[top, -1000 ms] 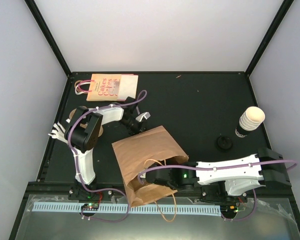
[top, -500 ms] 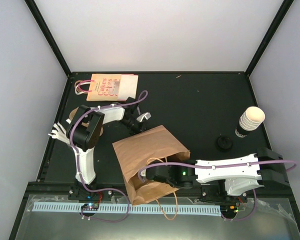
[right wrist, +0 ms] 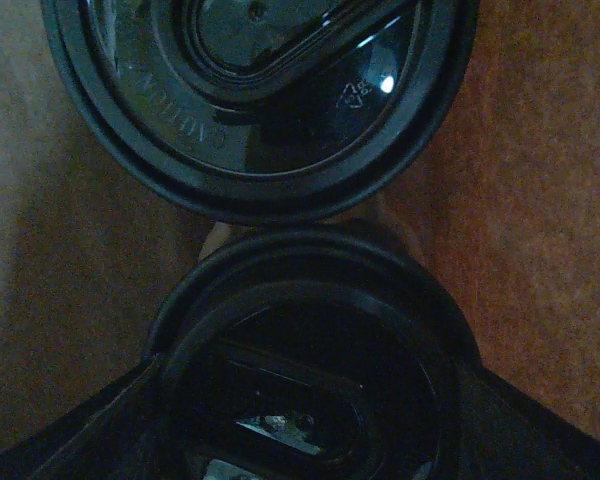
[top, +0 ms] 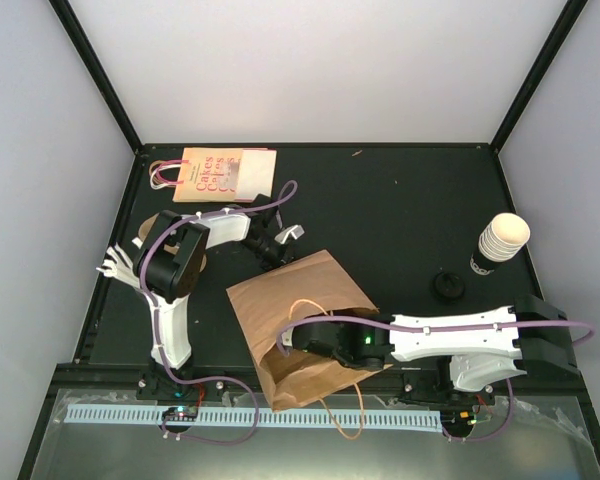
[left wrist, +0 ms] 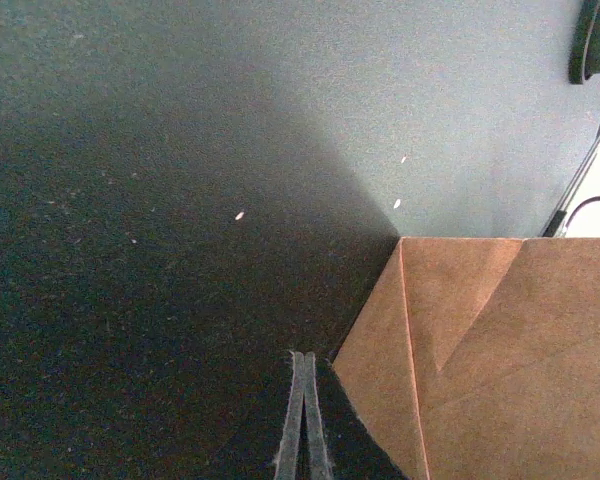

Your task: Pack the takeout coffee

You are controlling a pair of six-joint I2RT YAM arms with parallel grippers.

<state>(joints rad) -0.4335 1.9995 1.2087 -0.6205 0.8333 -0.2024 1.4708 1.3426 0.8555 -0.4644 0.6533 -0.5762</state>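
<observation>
R claw (right wrist: 305, 425), jaws wide, clamps takeout coffee (right wrist: 300, 360) sitting btwn them inside brown bag (right wrist: 550, 250).

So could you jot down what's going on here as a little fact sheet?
Bag: brown paper bag lying on its side, mouth toward the arms
Right gripper: inside the bag, closed on a takeout coffee
Already inside: second black-lidded cup just beyond it
Left gripper: shut, beside the bag's far edge
Spare: stack of lidless cups, far right
</observation>
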